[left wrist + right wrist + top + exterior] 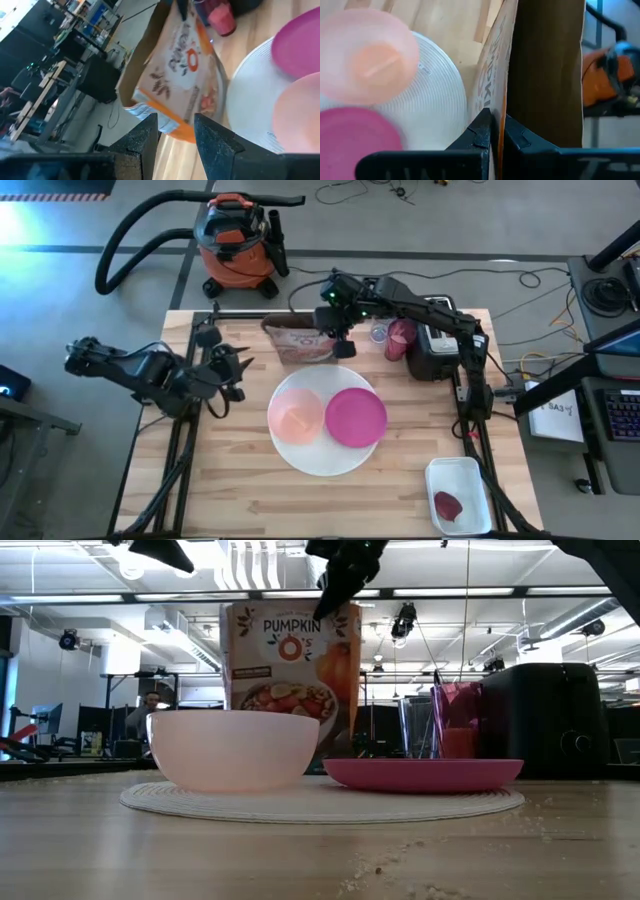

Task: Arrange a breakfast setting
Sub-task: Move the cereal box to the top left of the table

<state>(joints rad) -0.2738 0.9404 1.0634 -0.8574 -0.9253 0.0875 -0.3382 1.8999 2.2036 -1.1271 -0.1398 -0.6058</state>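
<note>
Two dishes, the pale pink bowl [295, 418] and magenta plate [355, 417], sit on the white placemat [325, 460] mid-bench. The right gripper [343, 346] pinches the cereal box [300, 340] top edge near the far edge; the left gripper [240, 370] waits parted, empty. Pouring remains, I judge.

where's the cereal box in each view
high: cereal box at the table's far edge, beyond the white placemat.
low: box upright behind the pink bowl.
left wrist: box ahead of the fingers.
right wrist: box pinched at its top edge.
shared landmark: the white placemat.
</note>
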